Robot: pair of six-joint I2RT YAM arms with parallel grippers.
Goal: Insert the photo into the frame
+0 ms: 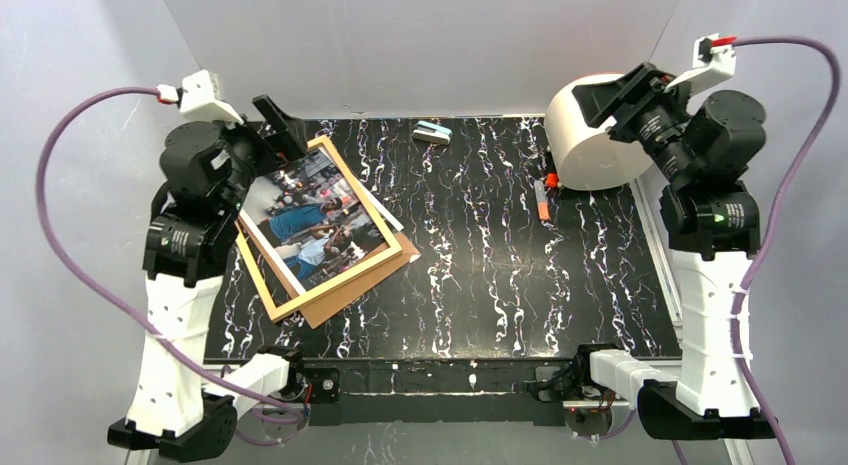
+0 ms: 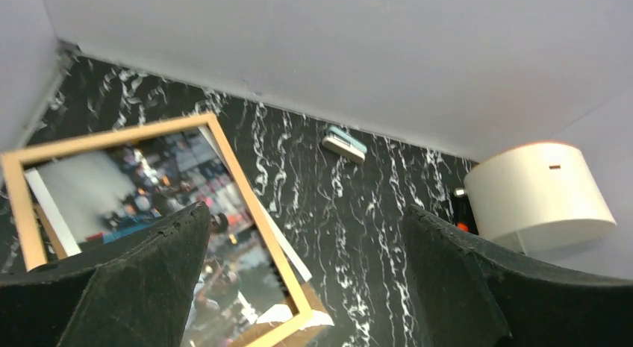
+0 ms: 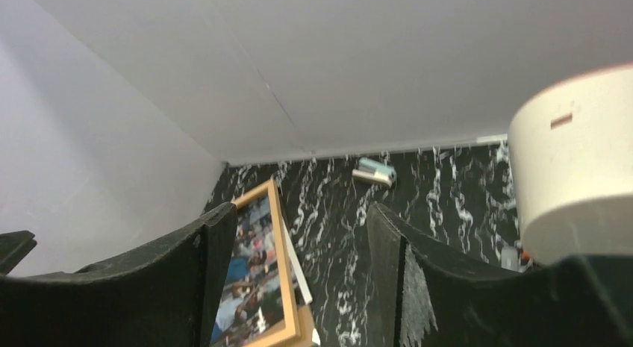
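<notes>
The light-wood frame (image 1: 361, 193) lies tilted on the left of the black marbled table. The photo (image 1: 305, 225) lies under its glass, slightly skewed, and a strip of its white border (image 1: 388, 213) pokes out past the frame's right edge. A brown cardboard board (image 1: 350, 285) lies beneath both. My left gripper (image 1: 262, 140) is open and empty, raised over the frame's far corner. Its wrist view shows the frame (image 2: 254, 205) and photo (image 2: 157, 175) below the gripper (image 2: 302, 213). My right gripper (image 1: 612, 103) is open and empty, raised at the far right. Its wrist view shows the gripper (image 3: 298, 213) far from the frame (image 3: 278, 250).
A big white cylinder (image 1: 590, 135) stands at the back right, close to my right gripper. A small teal-and-white stapler-like object (image 1: 432, 133) lies at the back middle. An orange marker (image 1: 541, 200) and a small red item (image 1: 551, 180) lie beside the cylinder. White walls enclose three sides.
</notes>
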